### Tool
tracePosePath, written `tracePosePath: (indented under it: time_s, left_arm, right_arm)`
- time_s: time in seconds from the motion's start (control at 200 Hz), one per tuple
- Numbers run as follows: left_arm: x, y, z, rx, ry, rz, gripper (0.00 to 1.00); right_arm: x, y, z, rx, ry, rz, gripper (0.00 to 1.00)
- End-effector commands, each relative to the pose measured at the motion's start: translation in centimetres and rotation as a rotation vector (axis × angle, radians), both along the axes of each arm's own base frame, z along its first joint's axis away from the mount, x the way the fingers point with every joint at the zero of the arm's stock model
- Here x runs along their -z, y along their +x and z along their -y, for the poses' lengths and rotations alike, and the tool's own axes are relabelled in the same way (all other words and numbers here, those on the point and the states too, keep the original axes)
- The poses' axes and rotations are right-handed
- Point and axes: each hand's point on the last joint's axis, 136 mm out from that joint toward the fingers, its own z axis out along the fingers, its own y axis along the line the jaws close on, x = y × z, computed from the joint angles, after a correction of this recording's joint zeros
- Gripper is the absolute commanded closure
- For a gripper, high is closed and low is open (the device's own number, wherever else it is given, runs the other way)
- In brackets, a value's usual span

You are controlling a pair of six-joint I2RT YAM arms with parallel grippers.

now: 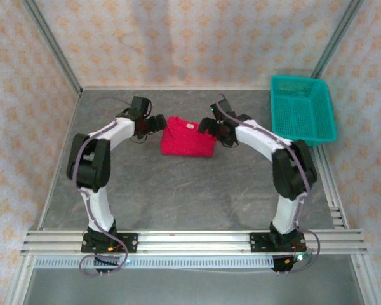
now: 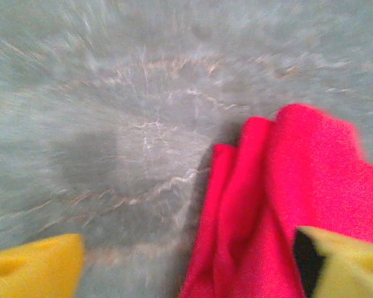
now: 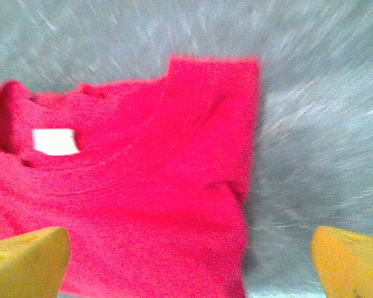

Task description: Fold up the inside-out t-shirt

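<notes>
The bright red t-shirt (image 1: 187,138) lies folded into a small block on the grey table, its white neck label (image 1: 191,126) facing up near the far edge. My left gripper (image 1: 157,122) hovers at the shirt's left edge; in the left wrist view its yellow fingers (image 2: 34,264) stand wide apart, with the shirt's layered edge (image 2: 273,198) under the right one. My right gripper (image 1: 209,127) is at the shirt's right edge. Its yellow fingers (image 3: 351,264) are also spread, over the shirt (image 3: 143,180) with the label (image 3: 55,141) in view. Neither holds cloth.
A teal plastic basket (image 1: 302,108) stands at the back right corner of the table. Patterned walls close in the back and sides. Bare grey tabletop (image 1: 190,190) stretches between the shirt and the arm bases.
</notes>
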Motion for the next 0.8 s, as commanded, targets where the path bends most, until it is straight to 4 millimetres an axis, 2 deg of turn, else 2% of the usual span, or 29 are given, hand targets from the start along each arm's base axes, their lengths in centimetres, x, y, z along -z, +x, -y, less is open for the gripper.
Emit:
tracePosePath:
  time_s: [0.0, 0.04, 0.115, 0.195, 0.23, 0.29, 0.335, 0.41, 0.465, 0.505, 0.625, 0.671, 0.751, 0.796]
  left_arm:
    - [-9.0, -2.0, -3.2, -0.05, 0.202, 0.199, 0.0]
    - [-11.2, -3.4, -4.1, -0.073, 0.247, 0.249, 0.0]
    - [-13.5, -6.1, -6.1, -0.137, 0.335, 0.324, 0.0]
    - [-14.0, -8.5, -7.7, -0.169, 0.398, 0.389, 0.0]
    - [-13.3, -9.4, -8.1, -0.161, 0.429, 0.405, 0.0]
    - [-12.2, -10.6, -8.5, -0.148, 0.455, 0.426, 0.0]
    - [-11.8, -10.9, -7.7, -0.104, 0.422, 0.454, 0.0]
    - [-11.7, -10.9, -5.2, -0.074, 0.234, 0.489, 0.0]
    - [-11.5, -10.4, -1.8, -0.004, 0.035, 0.477, 0.0]
    - [-11.4, -10.2, 0.8, 0.056, -0.046, 0.448, 0.0]
    - [-11.2, -9.6, 9.4, 0.249, -0.093, 0.407, 0.0]
    - [-10.4, -9.1, 12.4, 0.306, -0.122, 0.378, 0.0]
    - [-8.1, -7.6, 16.1, 0.339, -0.184, 0.287, 0.0]
    - [-6.6, -6.7, 17.5, 0.34, -0.214, 0.245, 0.0]
  right_arm:
    - [-6.6, -1.4, 6.4, 0.0, -0.224, 0.16, 0.01]
    - [-7.6, -2.1, 8.6, 0.029, -0.267, 0.184, 0.01]
    - [-8.9, -3.3, 12.8, 0.116, -0.356, 0.231, 0.01]
    - [-9.9, -5.0, 16.7, 0.203, -0.45, 0.295, 0.0]
    - [-10.0, -5.7, 18.1, 0.235, -0.491, 0.327, 0.01]
    - [-9.6, -6.7, 19.5, 0.259, -0.522, 0.362, 0.01]
    - [-9.7, -7.4, 19.9, 0.273, -0.512, 0.389, 0.01]
    - [-9.0, -8.4, 20.3, 0.316, -0.464, 0.371, 0.01]
    - [-8.1, -8.8, 20.5, 0.345, -0.435, 0.335, 0.01]
    - [-7.1, -8.9, 20.4, 0.352, -0.414, 0.302, 0.01]
    - [-5.1, -8.8, 19.3, 0.327, -0.355, 0.218, 0.01]
    - [-3.9, -8.6, 18.7, 0.306, -0.342, 0.173, 0.01]
    - [-3.1, -8.4, 18.1, 0.292, -0.322, 0.133, 0.01]
    - [-2.9, -8.2, 17.8, 0.286, -0.313, 0.119, 0.01]
